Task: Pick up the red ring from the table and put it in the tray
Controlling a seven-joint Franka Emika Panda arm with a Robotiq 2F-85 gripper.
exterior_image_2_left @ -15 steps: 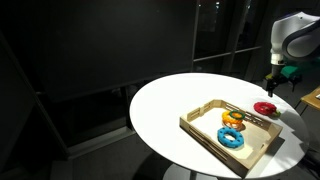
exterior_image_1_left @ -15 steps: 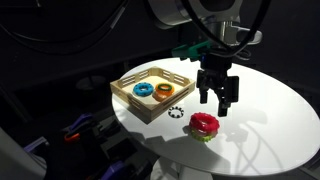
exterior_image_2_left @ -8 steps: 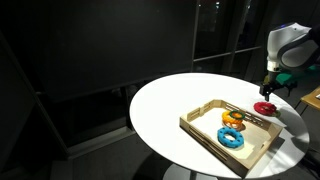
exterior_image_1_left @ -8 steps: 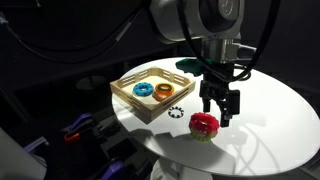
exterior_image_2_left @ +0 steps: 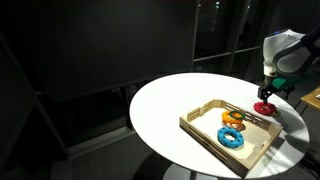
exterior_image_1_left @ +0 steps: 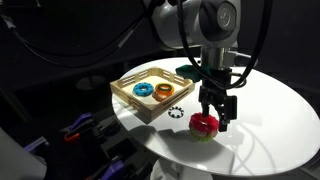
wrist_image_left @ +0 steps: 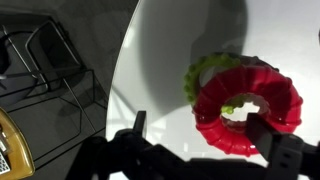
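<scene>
Wrist view puts the glossy, chunky red doughnut-shaped ring (wrist_image_left: 248, 108) toward 3 o'clock. It lies on top of a green scalloped ring (wrist_image_left: 205, 72), whose edge peeks out at its 10 o'clock, and both rest on the large round white tabletop (wrist_image_left: 170, 60). My claw (wrist_image_left: 205, 150) is spread wide and has hold of nothing. 1 dark finger (wrist_image_left: 136, 128) stands clear at 8 o'clock of the red ring. The other crosses in front of its 5 o'clock edge, and I cannot tell whether it touches. In both exterior views my claw (exterior_image_1_left: 216, 120) (exterior_image_2_left: 266, 97) hangs at a tilt over the red ring (exterior_image_1_left: 205, 124) (exterior_image_2_left: 265, 108), fingertips low around it. In an exterior view the ring sits on the table (exterior_image_1_left: 270, 110) at 4 o'clock of the shallow square light-wood tray (exterior_image_1_left: 128, 88), apart from it. Inside that slatted tray (exterior_image_2_left: 205, 132) lie a blue ring (exterior_image_1_left: 142, 89) (exterior_image_2_left: 230, 138) and an orange ring (exterior_image_1_left: 163, 92) (exterior_image_2_left: 233, 119), side by side.
</scene>
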